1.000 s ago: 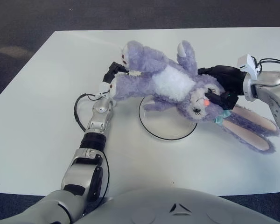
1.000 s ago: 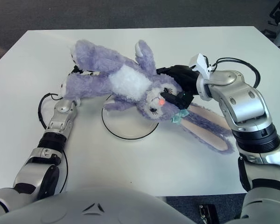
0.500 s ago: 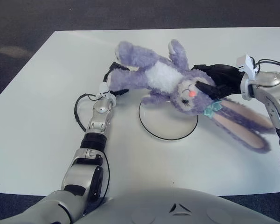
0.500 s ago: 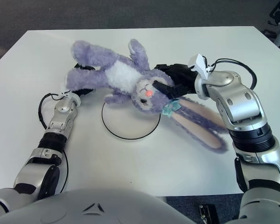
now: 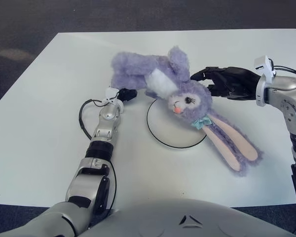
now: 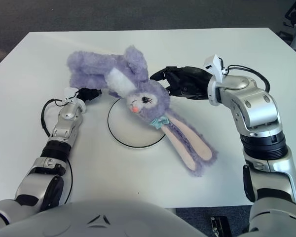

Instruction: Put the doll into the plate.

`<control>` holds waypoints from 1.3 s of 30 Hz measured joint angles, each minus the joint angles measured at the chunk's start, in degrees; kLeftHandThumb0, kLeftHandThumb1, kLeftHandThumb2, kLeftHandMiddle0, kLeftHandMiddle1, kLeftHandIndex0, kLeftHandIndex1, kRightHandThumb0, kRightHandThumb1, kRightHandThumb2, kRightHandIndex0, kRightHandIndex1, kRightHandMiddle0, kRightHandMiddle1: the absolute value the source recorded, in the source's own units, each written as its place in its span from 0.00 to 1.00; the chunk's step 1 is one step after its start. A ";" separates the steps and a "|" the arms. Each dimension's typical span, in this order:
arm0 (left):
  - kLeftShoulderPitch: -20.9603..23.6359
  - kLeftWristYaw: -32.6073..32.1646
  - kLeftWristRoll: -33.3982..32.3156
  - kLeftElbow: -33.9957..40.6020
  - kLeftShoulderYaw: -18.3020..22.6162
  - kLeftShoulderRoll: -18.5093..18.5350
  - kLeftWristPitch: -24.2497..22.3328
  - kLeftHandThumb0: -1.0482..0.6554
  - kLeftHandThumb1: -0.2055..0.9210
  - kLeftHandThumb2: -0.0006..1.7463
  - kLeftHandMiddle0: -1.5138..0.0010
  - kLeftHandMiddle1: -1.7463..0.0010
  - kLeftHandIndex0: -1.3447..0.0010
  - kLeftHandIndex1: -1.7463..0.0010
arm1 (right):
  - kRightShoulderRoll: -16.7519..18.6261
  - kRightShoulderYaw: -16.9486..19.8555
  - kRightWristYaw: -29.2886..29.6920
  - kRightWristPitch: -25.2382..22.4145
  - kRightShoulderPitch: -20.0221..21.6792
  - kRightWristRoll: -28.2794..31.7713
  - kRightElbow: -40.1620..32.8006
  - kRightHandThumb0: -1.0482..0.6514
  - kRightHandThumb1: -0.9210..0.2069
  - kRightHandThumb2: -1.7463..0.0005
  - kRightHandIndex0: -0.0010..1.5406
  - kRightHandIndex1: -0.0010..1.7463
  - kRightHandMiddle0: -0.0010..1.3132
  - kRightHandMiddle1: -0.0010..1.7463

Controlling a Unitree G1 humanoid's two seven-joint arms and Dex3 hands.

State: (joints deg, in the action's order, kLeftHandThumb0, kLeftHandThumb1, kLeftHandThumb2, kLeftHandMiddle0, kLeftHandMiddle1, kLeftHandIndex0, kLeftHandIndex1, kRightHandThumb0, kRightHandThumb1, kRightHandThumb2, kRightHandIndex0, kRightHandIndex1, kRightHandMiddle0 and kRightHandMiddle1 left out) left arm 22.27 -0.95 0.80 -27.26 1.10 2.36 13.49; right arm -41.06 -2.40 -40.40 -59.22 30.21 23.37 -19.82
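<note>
The purple plush bunny doll (image 5: 158,79) lies on its side. Its head (image 5: 186,101) lies over the far rim of the white, dark-rimmed plate (image 5: 170,132), while its body is on the table behind the plate. Its long ears (image 5: 229,150) trail past the plate's right edge onto the table. My right hand (image 5: 221,82) hovers just right of the doll's head, fingers spread and holding nothing. My left hand (image 5: 124,94) shows at the doll's lower body, tucked against the underside of its leg.
The white table (image 5: 44,103) fills most of the view, with dark carpet beyond its far edge. A black cable (image 5: 82,114) loops beside my left wrist. My left forearm (image 5: 102,136) stretches over the table left of the plate.
The doll has dropped from the air, its head landing on the plate's far rim and its ears swinging down. My right hand let go of the head and opened. My left hand stayed at the same height.
</note>
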 measured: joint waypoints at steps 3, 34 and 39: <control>-0.04 0.01 -0.01 0.09 -0.01 -0.03 -0.06 0.39 0.79 0.48 0.42 0.00 0.75 0.00 | 0.03 0.24 0.17 -0.91 0.01 0.51 0.00 0.06 0.00 0.44 0.01 0.32 0.00 0.32; 0.09 0.21 -0.19 -0.15 0.00 -0.22 0.01 0.39 0.79 0.49 0.39 0.00 0.75 0.00 | 0.14 0.90 2.47 -3.84 0.37 2.93 -0.43 0.03 0.00 0.43 0.02 0.27 0.00 0.35; 0.08 0.20 -0.10 -0.11 0.00 -0.20 0.00 0.39 0.78 0.49 0.39 0.00 0.75 0.00 | 0.14 1.07 3.62 -3.83 0.37 2.91 -0.71 0.04 0.00 0.44 0.02 0.26 0.00 0.35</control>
State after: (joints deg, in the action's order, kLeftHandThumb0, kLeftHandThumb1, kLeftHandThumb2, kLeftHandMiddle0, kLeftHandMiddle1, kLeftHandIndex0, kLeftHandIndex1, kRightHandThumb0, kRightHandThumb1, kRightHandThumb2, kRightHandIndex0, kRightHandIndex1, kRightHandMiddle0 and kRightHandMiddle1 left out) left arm 22.34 -0.74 0.70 -27.37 1.10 2.16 13.49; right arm -40.92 -1.33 -36.78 -63.05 30.58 26.29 -20.53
